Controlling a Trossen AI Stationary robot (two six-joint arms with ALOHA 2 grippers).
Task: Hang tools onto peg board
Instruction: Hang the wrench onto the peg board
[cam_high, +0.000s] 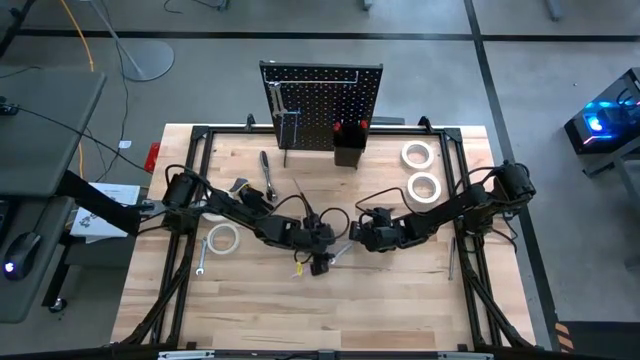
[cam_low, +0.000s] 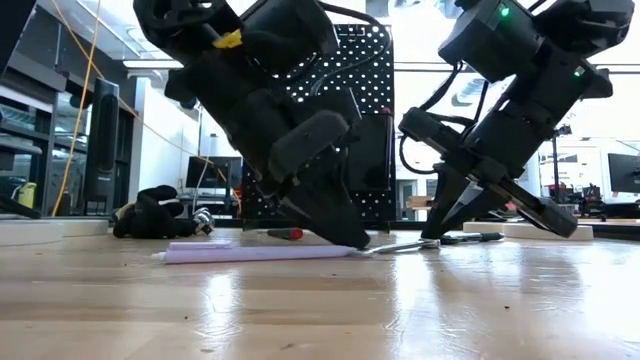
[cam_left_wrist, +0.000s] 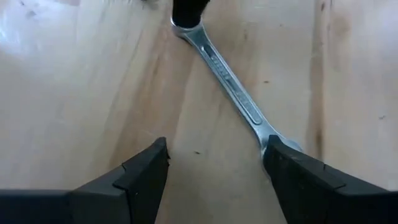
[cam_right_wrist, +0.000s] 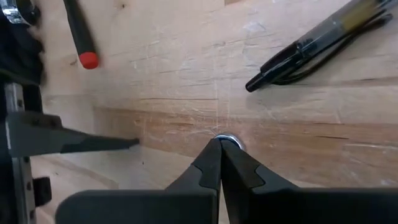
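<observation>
Carefully Now: Two Grippers Met Over One Wrench

Plainly, your left gripper (cam_left_wrist: 214, 171) stood with its jaws wide, astride one end of the wrench (cam_left_wrist: 227, 81) lying flat near the table's centre. Your right gripper (cam_right_wrist: 221, 152) was pinched fully shut with its tip pressing the wrench's other end. The risk was a botched pickup: closing the left jaws on a flat wrench could have scraped the wood or skated the tool away, and both grippers crowded close enough to collide. The peg board (cam_high: 325, 105) stood at twelve o'clock, with tape rolls (cam_high: 420, 170) at about two o'clock and more tools still unhung. You worked on a pale wooden table (cam_high: 400, 300), with a grey floor, cables and a desk at nine o'clock.
</observation>
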